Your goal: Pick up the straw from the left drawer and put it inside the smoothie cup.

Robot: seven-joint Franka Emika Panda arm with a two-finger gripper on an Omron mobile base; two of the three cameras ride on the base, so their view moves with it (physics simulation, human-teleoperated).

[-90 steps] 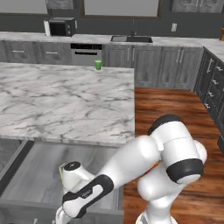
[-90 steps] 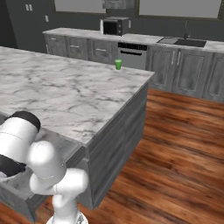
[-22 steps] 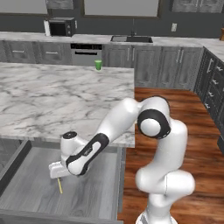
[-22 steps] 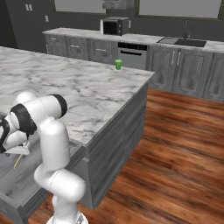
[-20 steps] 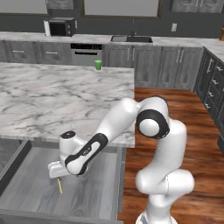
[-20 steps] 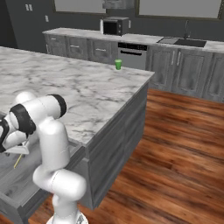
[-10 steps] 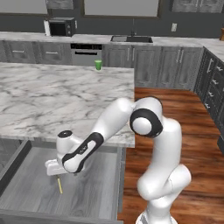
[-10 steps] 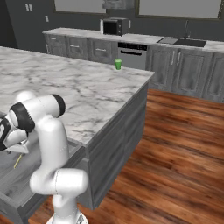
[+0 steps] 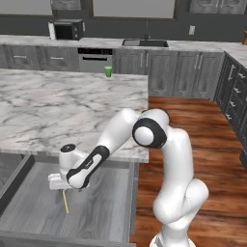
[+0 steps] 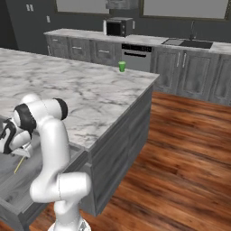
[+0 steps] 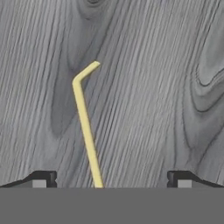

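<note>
While the left drawer [image 9: 29, 212] stands pulled out, the straw [image 11: 86, 127] lies flat on its floor, ungrasped, below the wide-open gripper [image 11: 111, 177] tips; lifting and carrying to the far smoothie cup [image 9: 108, 71] remain.

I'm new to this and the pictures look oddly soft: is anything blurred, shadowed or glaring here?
Hand view: the yellow straw and the drawer floor's wood grain look soft, with no glare. Left base view: flat, even light, a faint shadow under the arm in the drawer. Right base view: the green cup is tiny and fuzzy.
</note>
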